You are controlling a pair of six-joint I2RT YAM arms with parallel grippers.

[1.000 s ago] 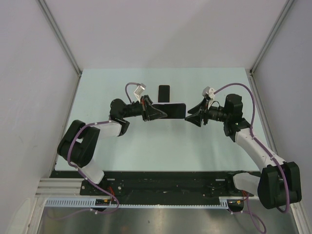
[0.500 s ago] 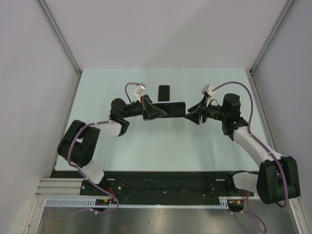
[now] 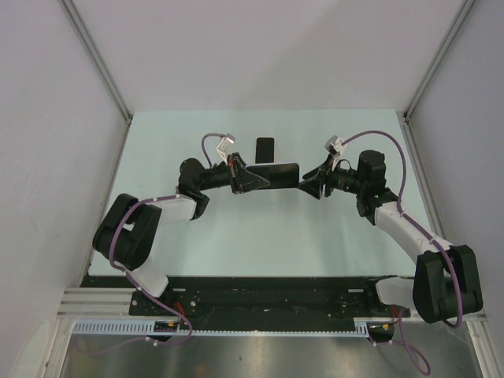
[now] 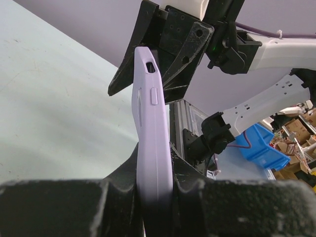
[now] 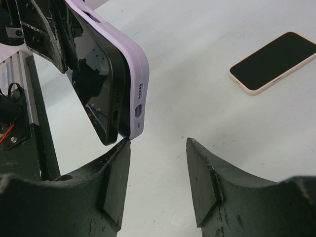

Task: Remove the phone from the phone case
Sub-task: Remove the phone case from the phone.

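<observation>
— What sort of place are you driving in today?
— A robotics lab cell, by the look of it. My left arm (image 3: pixel 169 206) and right arm (image 3: pixel 405 232) are bolted to a black base plate (image 3: pixel 276 293) at the edge of a pale green table (image 3: pixel 260 236), boxed in by grey panels (image 3: pixel 268 55) on aluminium struts (image 3: pixel 96 59).
— And outside it?
— My left wrist camera catches a blue bin (image 4: pixel 256 144) and cardboard boxes (image 4: pixel 295 130).

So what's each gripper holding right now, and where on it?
Left gripper clamps one end of the phone case; right gripper holds nothing, its jaws open at the other end.
</observation>
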